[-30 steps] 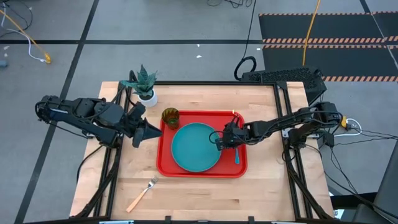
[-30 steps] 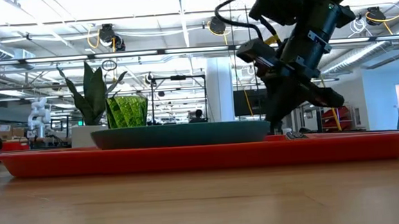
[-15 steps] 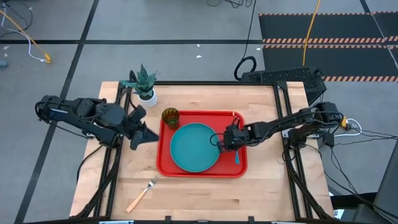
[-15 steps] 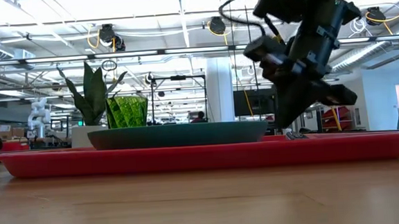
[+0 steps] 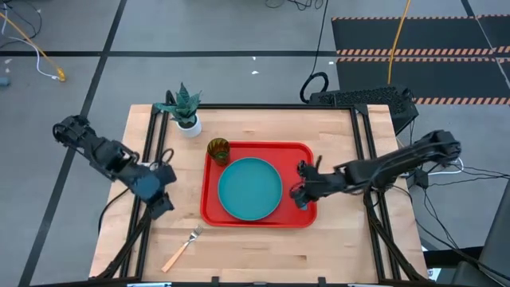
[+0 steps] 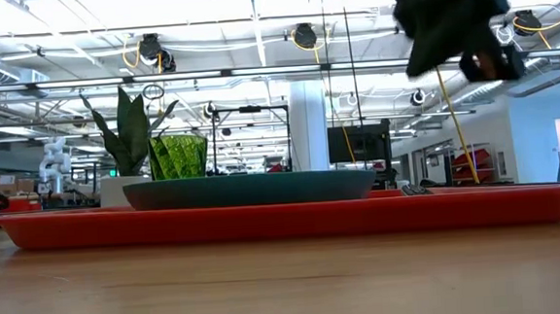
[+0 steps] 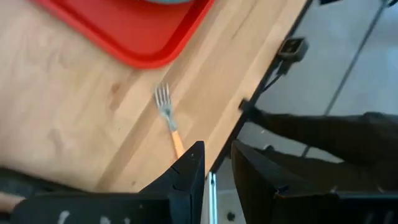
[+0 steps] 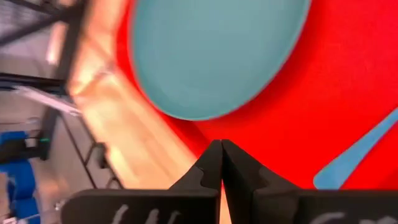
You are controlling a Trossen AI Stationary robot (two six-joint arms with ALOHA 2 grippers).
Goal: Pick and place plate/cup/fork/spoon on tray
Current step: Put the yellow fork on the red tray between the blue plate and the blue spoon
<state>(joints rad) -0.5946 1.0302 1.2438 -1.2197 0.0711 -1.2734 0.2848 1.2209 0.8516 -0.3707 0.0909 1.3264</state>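
A: Fork (image 5: pixel 182 248) lies near the table's front edge, off the tray (image 5: pixel 213 214). How will it handle?

B: I judge it light, stiff and slippery; I'd pinch the orange handle. Left gripper (image 5: pixel 162 204) hovers beyond it, fingers slightly parted, empty; bare wood around. Right gripper (image 5: pixel 297 195), pressed together, holds nothing.

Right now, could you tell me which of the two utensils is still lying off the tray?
The fork with the orange handle: it lies on the bare wooden table, off the red tray, while the blue-handled spoon rests on it.
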